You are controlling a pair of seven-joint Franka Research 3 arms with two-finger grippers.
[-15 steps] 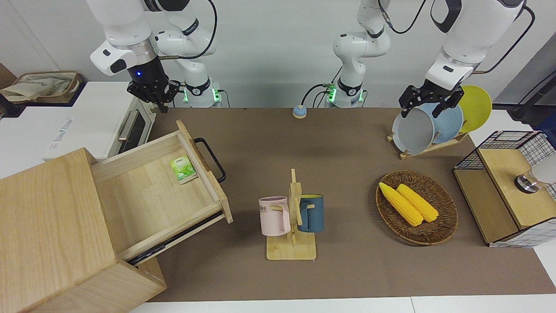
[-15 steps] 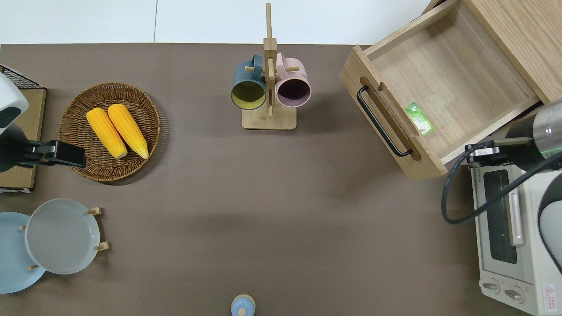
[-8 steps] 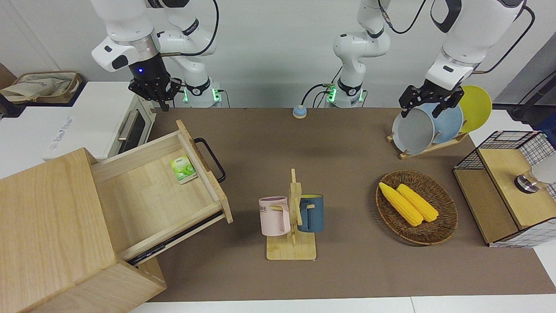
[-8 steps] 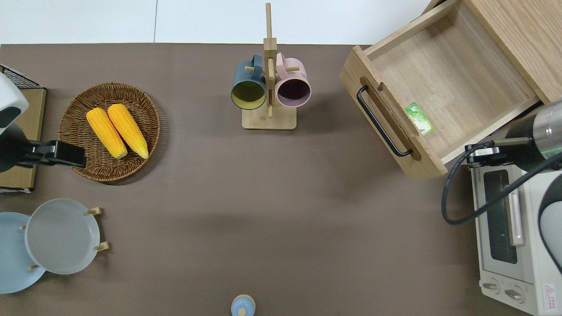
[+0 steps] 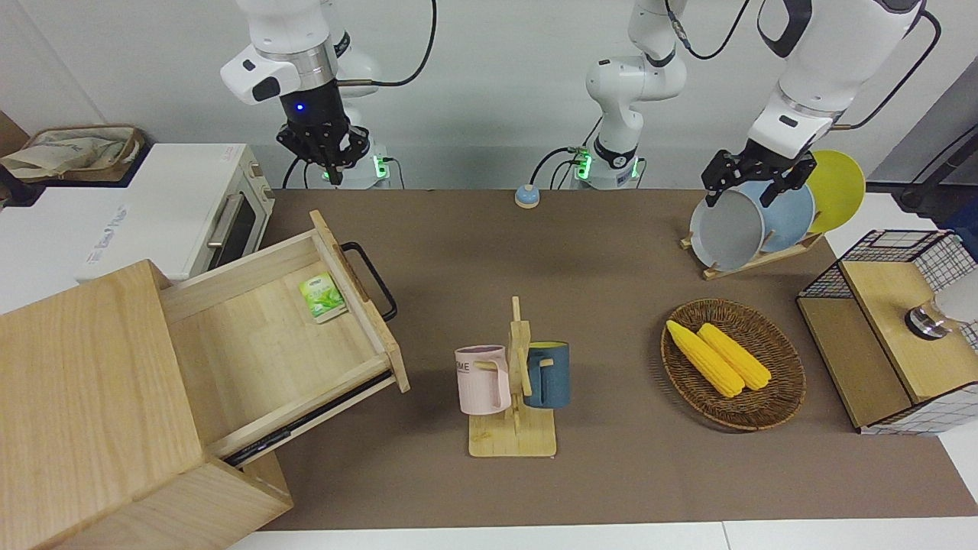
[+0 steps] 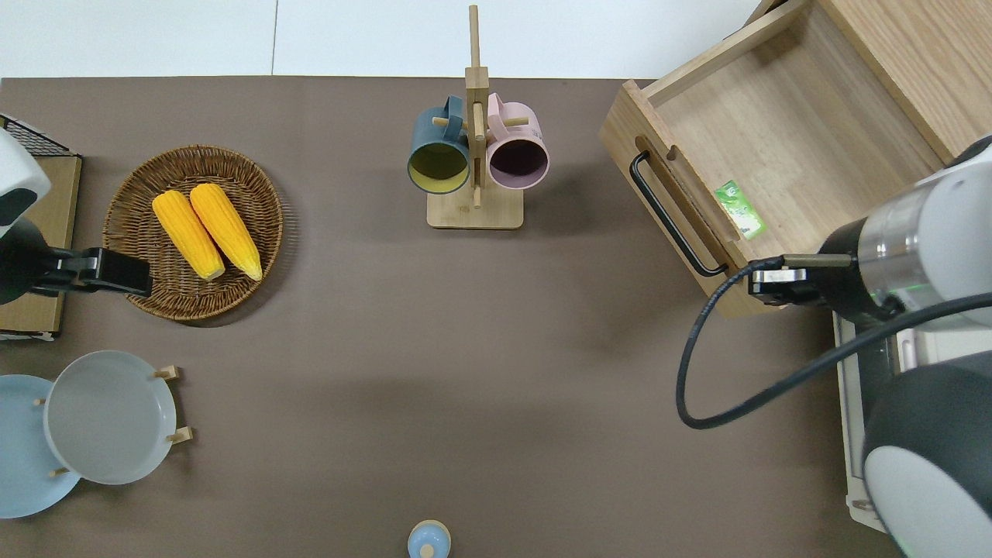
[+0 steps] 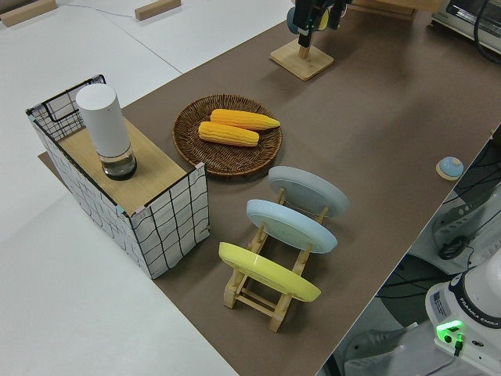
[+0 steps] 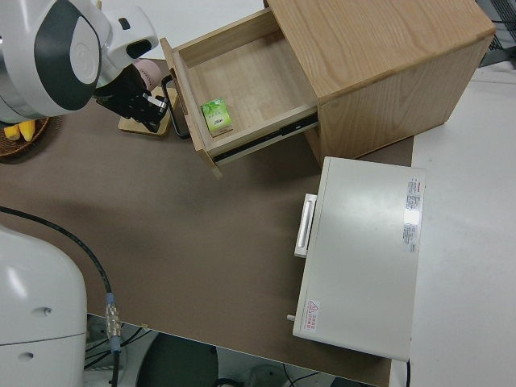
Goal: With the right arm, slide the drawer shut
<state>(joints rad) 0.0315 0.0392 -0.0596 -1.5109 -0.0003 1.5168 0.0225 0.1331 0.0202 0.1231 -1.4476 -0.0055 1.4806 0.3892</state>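
Note:
The light-wood drawer [image 5: 267,344] stands pulled out of the wooden cabinet [image 5: 84,397] at the right arm's end of the table. Its black U-shaped handle [image 5: 370,279] faces the table's middle, and a small green packet [image 5: 321,296] lies inside near the drawer's front. The drawer also shows in the overhead view [image 6: 783,147] and in the right side view [image 8: 242,89]. My right gripper [image 5: 328,164], with its blue wrist light, hangs in the air over the corner of the drawer's front nearest to the robots, clear of the handle [image 6: 673,217]. It holds nothing. My left arm is parked.
A white toaster oven [image 5: 183,206] stands beside the cabinet, nearer to the robots. A mug rack [image 5: 513,382] with two mugs stands mid-table. A basket [image 5: 787,397] of corn, a plate rack [image 5: 752,221] and a wire-mesh box [image 5: 894,328] are at the left arm's end.
My right arm has swung from over the toaster oven toward the table's middle and is now over the drawer's front corner. The drawer and the left arm have not moved.

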